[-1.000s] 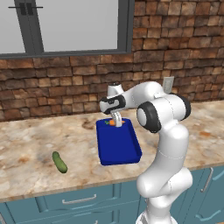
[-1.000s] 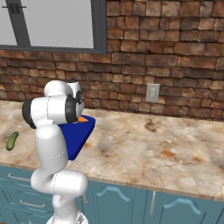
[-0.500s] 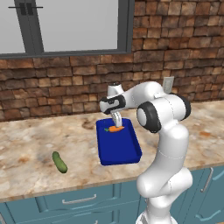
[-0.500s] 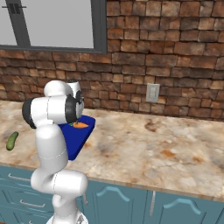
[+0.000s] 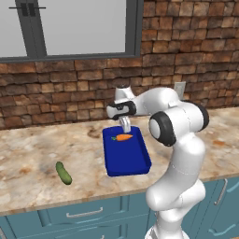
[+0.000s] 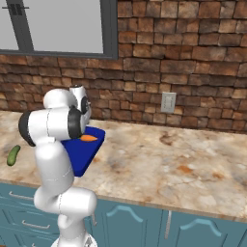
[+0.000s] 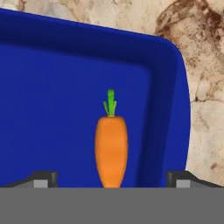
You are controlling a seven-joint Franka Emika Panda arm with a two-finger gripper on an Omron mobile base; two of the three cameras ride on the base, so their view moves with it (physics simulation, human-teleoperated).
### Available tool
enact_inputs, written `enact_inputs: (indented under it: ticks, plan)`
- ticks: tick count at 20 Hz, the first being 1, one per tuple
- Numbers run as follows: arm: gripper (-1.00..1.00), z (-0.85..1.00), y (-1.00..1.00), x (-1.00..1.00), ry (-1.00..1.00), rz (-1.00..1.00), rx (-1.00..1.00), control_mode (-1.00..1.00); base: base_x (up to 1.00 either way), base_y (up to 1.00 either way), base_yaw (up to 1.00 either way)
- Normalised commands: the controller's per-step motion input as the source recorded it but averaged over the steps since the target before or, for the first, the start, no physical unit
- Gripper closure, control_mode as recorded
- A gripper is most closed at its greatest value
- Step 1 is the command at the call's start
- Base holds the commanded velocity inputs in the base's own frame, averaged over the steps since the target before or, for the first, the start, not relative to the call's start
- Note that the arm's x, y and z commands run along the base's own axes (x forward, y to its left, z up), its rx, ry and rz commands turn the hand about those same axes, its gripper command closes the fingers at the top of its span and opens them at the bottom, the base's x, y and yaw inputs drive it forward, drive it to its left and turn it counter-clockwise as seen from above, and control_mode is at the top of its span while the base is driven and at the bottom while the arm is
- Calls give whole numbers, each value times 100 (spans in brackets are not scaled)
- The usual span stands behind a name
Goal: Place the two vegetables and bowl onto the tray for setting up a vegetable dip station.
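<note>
The orange carrot (image 5: 123, 137) (image 6: 88, 138) (image 7: 111, 149) with its green top lies flat at the far end of the deep blue tray (image 5: 126, 156) (image 6: 82, 155) (image 7: 52, 109). My gripper (image 5: 125, 125) (image 7: 111, 179) hangs just above the carrot, open, with its fingertips (image 7: 44, 178) spread wide to either side and holding nothing. The dark green cucumber (image 5: 63, 172) (image 6: 13, 155) rests on the counter well to the left of the tray. The bowl is out of view.
A brick wall with a white outlet (image 6: 168, 102) and a window (image 5: 70, 28) closes the back of the marble counter (image 6: 173, 154). Blue cabinet fronts (image 5: 70, 217) run along the counter's front edge.
The carrot has left my fingers and come to rest on the tray's floor. My gripper has opened and stays just above it.
</note>
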Motion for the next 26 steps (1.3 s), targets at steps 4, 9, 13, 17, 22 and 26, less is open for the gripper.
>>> enact_inputs:
  ticks: [4,9,13,17,22,26]
  plan:
    - [-100,33,11,-54,-8,0,-1,-100,0,0,0]
    - [-100,24,23,-76,-10,-9,0,-100,0,0,0]
    - [-100,29,19,-85,-12,-22,3,-100,0,0,0]
    - [-100,15,34,-89,-17,-35,0,-100,0,0,0]
    - [-100,17,35,-75,-18,-39,0,-100,0,0,0]
    - [-100,56,26,-35,-10,-33,0,-100,0,0,0]
